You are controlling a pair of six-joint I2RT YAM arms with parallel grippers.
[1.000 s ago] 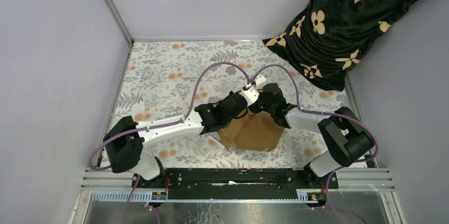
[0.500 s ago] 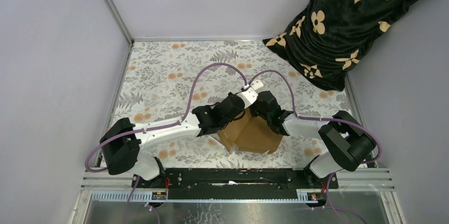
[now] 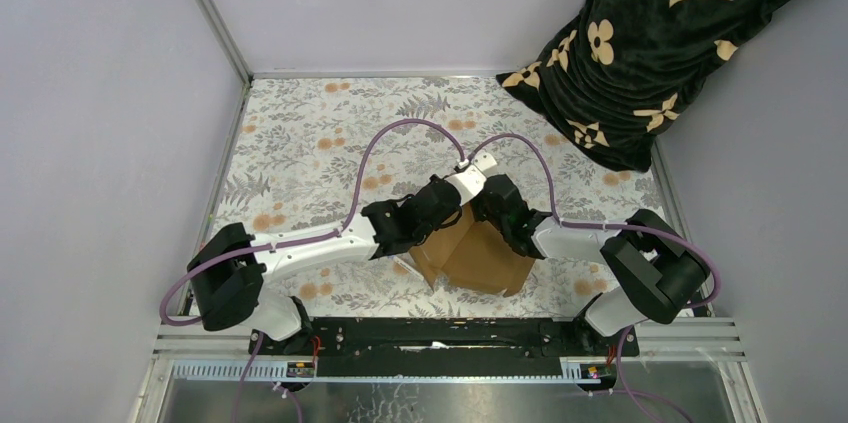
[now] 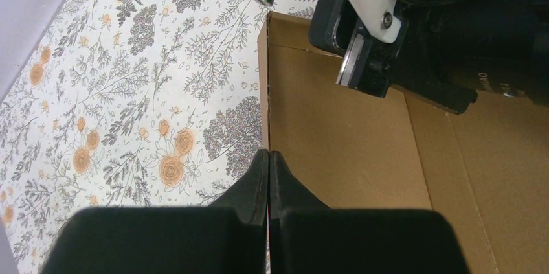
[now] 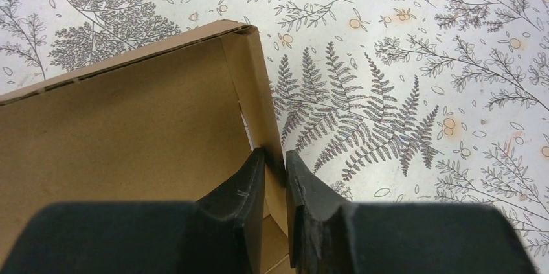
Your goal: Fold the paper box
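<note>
The paper box (image 3: 487, 258) is brown cardboard, partly folded, lying on the floral cloth between the two arms. In the left wrist view my left gripper (image 4: 268, 157) is shut on the thin upright edge of a box wall (image 4: 349, 138). In the right wrist view my right gripper (image 5: 275, 160) pinches an upright side flap of the box (image 5: 129, 131), with one finger inside and one outside. In the top view the left gripper (image 3: 455, 220) and the right gripper (image 3: 483, 218) meet at the box's far edge. The right gripper's body also shows in the left wrist view (image 4: 414, 34).
A black cloth with beige flower prints (image 3: 660, 43) hangs over the back right corner. Grey walls close the left, back and right sides. A metal rail (image 3: 450, 335) runs along the near edge. The floral table cover (image 3: 320, 143) lies under everything.
Both wrists have drawn a little nearer and to the left, closer together over the box's far edge. The box has shifted slightly with them.
</note>
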